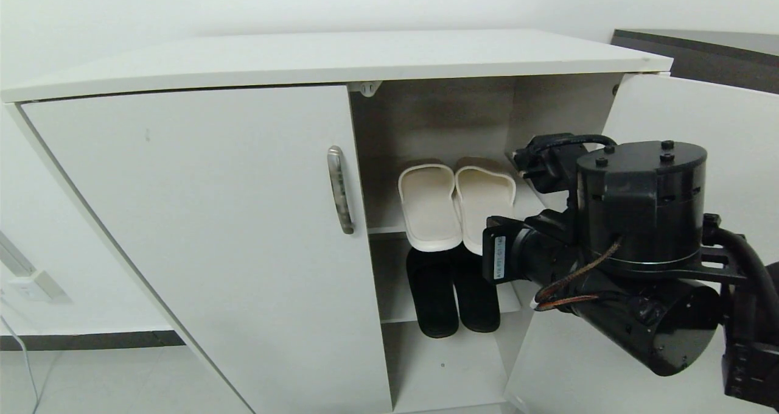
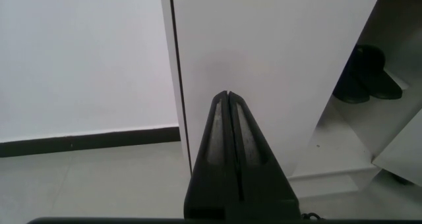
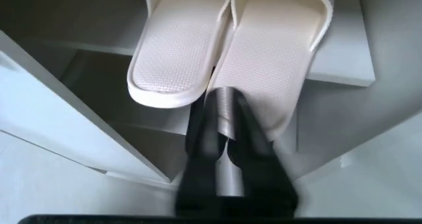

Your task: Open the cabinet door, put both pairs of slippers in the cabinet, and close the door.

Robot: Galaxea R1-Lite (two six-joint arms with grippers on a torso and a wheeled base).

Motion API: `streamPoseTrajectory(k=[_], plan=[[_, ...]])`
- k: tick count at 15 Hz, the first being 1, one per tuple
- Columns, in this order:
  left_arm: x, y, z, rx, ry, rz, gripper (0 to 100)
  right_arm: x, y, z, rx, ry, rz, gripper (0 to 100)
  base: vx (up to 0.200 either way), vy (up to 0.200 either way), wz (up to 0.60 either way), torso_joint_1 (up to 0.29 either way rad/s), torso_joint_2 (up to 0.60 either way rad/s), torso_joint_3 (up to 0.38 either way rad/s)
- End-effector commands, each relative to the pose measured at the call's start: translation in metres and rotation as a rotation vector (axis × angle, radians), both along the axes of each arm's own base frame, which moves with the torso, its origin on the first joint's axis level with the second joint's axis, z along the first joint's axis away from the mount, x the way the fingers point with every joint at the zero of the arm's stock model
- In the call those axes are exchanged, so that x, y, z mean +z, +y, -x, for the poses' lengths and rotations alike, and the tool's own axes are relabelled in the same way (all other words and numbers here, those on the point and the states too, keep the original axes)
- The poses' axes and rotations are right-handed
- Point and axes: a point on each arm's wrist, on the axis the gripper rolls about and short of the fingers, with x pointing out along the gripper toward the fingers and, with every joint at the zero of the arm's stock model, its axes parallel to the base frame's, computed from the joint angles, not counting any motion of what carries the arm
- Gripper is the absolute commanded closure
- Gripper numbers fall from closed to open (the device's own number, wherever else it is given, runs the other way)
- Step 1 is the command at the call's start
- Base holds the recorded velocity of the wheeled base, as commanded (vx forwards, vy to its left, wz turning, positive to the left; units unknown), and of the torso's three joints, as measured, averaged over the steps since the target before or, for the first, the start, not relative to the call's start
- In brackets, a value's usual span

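The white cabinet (image 1: pixel 335 55) has its right door (image 1: pixel 718 115) swung open and its left door (image 1: pixel 201 231) closed. A pair of white slippers (image 1: pixel 456 201) lies on the upper shelf, heels overhanging the shelf edge. A pair of black slippers (image 1: pixel 453 292) lies on the shelf below. My right gripper (image 3: pixel 224 95) is shut, its tips at the heels of the white slippers (image 3: pixel 224 46), with nothing seen between the fingers. My left gripper (image 2: pixel 227 95) is shut and hangs low in front of the closed left door (image 2: pixel 264 53); the black slippers (image 2: pixel 366 76) lie off to its side.
A metal handle (image 1: pixel 339 189) sits on the left door's inner edge. My right arm (image 1: pixel 639 249) fills the space before the open door and hides part of the shelves. The bottom compartment (image 1: pixel 444 365) holds nothing. Grey floor (image 2: pixel 99 178) lies beside the cabinet.
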Motion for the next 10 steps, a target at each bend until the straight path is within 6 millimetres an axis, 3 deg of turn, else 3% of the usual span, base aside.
streamPoseTrajectory(k=[1,3,10], plan=[[-0.0001,0.0000,-0.0001,0.001,0.002,0.000,100,-0.0060,0.0035,-0.0022,0.000,0.011,0.014,100,0.000,0.000,0.00,0.000,0.00,0.000],[0.0001,0.0000,-0.0001,0.001,0.000,0.002,100,-0.0094,0.0066,-0.0044,0.000,0.010,0.013,100,0.000,0.000,0.00,0.000,0.00,0.000],[-0.0001,0.0000,-0.0001,-0.001,0.002,0.003,100,-0.0130,0.0080,-0.0054,-0.001,0.002,0.008,100,-0.200,0.000,0.00,0.000,0.00,0.002]])
